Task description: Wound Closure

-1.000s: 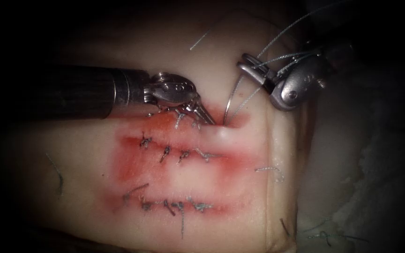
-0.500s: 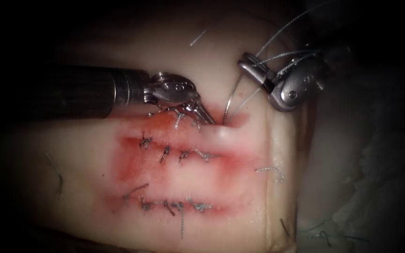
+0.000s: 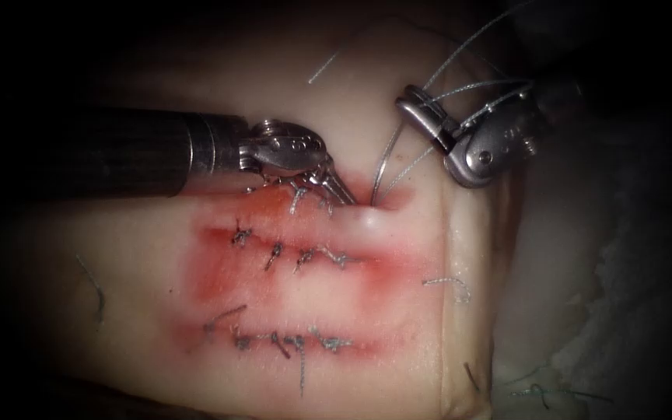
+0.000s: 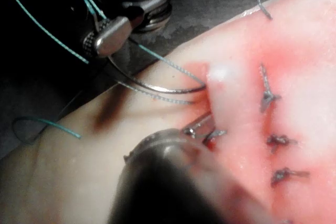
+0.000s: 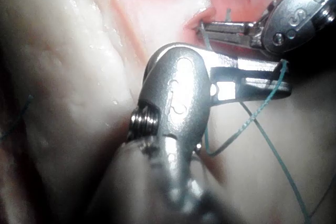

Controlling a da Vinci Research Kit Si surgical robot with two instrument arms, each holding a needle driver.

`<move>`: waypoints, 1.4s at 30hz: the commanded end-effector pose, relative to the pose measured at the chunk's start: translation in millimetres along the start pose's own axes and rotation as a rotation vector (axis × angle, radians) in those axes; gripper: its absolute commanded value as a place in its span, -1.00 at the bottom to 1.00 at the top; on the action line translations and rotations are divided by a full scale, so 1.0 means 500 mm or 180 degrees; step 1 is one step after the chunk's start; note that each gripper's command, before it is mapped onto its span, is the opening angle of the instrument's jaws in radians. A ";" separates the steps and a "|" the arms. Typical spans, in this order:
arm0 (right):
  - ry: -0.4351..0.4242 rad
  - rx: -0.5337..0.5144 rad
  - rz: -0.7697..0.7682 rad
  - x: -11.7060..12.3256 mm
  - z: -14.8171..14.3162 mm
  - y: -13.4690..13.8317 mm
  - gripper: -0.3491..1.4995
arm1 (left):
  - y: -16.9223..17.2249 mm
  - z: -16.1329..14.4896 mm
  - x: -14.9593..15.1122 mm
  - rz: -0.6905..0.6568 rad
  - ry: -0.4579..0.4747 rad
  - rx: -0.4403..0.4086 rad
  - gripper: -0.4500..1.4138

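Observation:
My right tool point(image 3: 412, 105) is shut on the trailing end of the curved needle point(image 3: 383, 159). The needle's point end is buried in the tissue point(image 3: 157, 257) at the right end of the top cut point(image 3: 386, 201). Thread point(image 3: 468, 54) runs from the needle up past the right tool. My left tool point(image 3: 341, 193) comes from the left, its jaws shut on the raised tissue lip beside the needle's entry. In the left wrist view the needle point(image 4: 163, 88) arcs from the right tool point(image 4: 113, 34) into the tissue above the left jaws point(image 4: 202, 125). The right wrist view has the right tool point(image 5: 262, 77) and teal thread point(image 5: 262, 103).
Two stitched cuts point(image 3: 297, 255) point(image 3: 289, 341) with knots lie below the top one, amid red fluid. Stitches point(image 3: 297, 198) sit on the top cut under the left tool. Cut thread ends point(image 3: 449, 281) point(image 3: 328, 66) lie about. Pale cloth point(image 3: 631, 272) lies to the right.
The right tool has shifted slightly up and to the right with the needle's end, and the thread strands moved with it. The left tool has held still on the tissue.

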 end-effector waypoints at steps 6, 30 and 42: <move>0.0072 0.0170 0.0028 0.0022 0.0001 0.0015 -1.00 | 0.0017 0.0002 -0.0009 0.0010 -0.0002 -0.0006 -1.00; 0.0150 0.0350 0.0034 0.0036 0.0001 0.0013 -1.00 | 0.0016 0.0003 -0.0009 0.0010 -0.0003 -0.0006 -1.00; 0.0012 0.0045 -0.0009 0.0032 0.0007 -0.0009 -1.00 | 0.0015 0.0003 -0.0011 0.0009 -0.0005 -0.0004 -1.00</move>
